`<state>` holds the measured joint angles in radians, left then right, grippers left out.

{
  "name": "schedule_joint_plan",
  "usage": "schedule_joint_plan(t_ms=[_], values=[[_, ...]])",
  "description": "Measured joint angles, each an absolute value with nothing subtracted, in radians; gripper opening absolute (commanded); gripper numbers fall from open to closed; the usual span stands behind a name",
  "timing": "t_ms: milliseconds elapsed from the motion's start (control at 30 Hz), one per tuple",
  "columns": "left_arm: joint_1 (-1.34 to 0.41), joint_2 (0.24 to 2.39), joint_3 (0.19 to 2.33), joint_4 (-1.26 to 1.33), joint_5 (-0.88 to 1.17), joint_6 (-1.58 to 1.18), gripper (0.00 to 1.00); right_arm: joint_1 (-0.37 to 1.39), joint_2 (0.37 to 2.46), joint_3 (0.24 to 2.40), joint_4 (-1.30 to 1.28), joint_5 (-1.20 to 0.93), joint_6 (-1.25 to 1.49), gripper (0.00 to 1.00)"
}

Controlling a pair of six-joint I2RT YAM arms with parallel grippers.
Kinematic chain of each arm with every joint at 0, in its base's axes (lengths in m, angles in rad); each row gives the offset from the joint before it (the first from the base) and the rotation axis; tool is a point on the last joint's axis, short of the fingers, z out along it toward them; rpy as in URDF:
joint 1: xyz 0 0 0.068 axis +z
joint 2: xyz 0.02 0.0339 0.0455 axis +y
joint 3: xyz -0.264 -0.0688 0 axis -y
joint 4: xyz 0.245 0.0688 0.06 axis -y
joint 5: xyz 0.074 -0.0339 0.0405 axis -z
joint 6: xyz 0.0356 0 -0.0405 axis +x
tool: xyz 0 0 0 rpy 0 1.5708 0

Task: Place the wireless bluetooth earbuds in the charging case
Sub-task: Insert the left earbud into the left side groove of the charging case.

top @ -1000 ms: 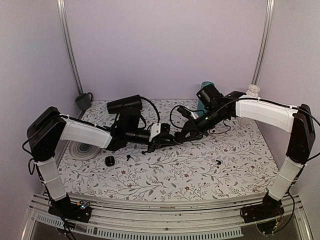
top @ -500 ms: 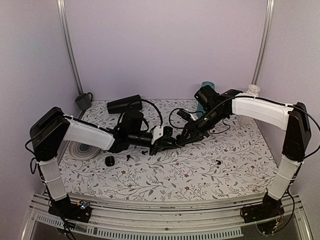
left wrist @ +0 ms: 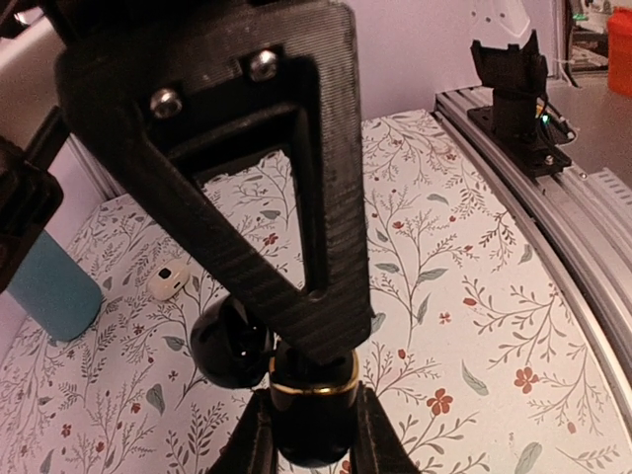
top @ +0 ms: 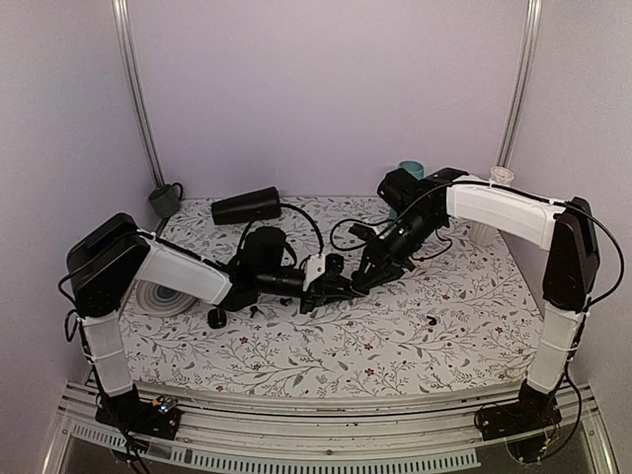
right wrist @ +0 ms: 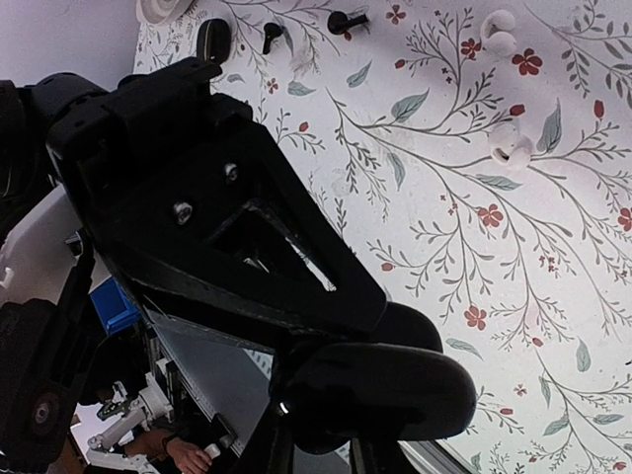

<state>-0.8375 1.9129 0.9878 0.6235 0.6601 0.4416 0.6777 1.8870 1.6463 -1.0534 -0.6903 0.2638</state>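
Both arms have been drawing slightly nearer. The left hand (left wrist: 314, 449) and right hand (right wrist: 316, 444) are clamping the black charging case (left wrist: 314, 410) together above mid-tabletop (top: 395, 346). The earbuds (right wrist: 346, 19) are lying loose to the near left. They are probably light and slippery, so pinch them gently across the bulb.

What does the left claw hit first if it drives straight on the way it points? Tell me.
Most likely the right claw: it faces the left claw just past the black case pinched there, and its finger fills the left wrist view. Exact depth is unclear.
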Motion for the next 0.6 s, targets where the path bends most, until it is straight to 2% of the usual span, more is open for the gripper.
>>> schedule_joint_plan(t_ms=[133, 267, 600], values=[[-0.839, 1.921, 0.979, 0.664, 0.661, 0.410, 0.00, 0.677, 1.902, 1.674, -1.085, -0.690, 0.265, 0.18], [-0.840, 1.933, 0.974, 0.698, 0.660, 0.379, 0.00, 0.676, 1.914, 1.692, -1.105, -0.689, 0.272, 0.25], [-0.841, 1.977, 0.972, 0.786, 0.654, 0.299, 0.00, 0.674, 1.938, 1.731, -1.132, -0.675, 0.282, 0.28]])
